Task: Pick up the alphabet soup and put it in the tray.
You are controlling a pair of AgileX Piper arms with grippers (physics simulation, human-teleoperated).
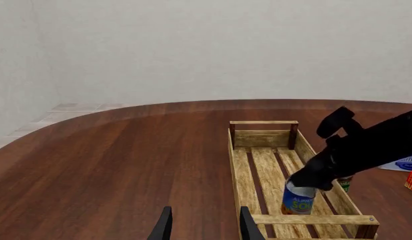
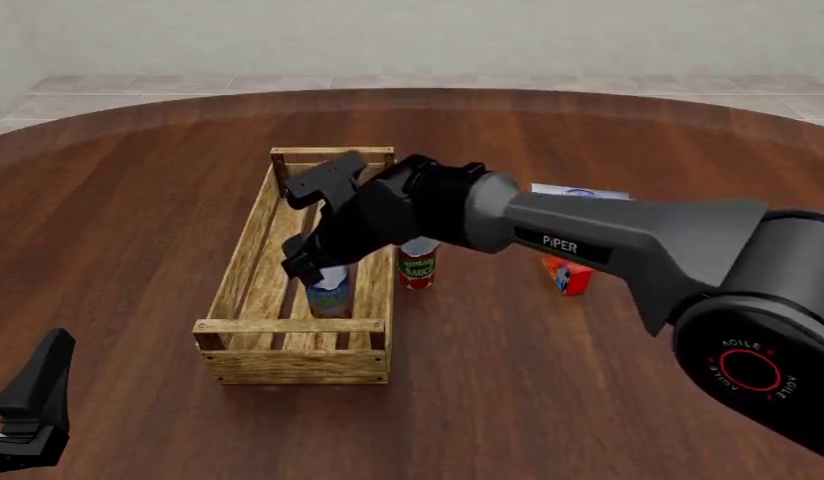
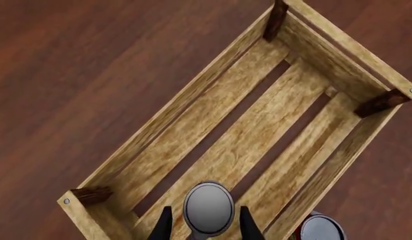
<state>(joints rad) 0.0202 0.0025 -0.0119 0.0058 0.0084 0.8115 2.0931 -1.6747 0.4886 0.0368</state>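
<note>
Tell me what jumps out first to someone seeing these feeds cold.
The right gripper stands out, reaching in over the tray with its fingers on either side of the alphabet soup, the can upright inside the crate near its front end. Just outside the tray's right wall stands a smaller red-labelled can. The left gripper hangs open over bare table, holding nothing.

I see a rough pale wood tray [image 3: 219, 130], a shiny dark wood table [image 2: 145, 200], and the alphabet soup's [image 3: 209, 206] smooth metal top.
</note>
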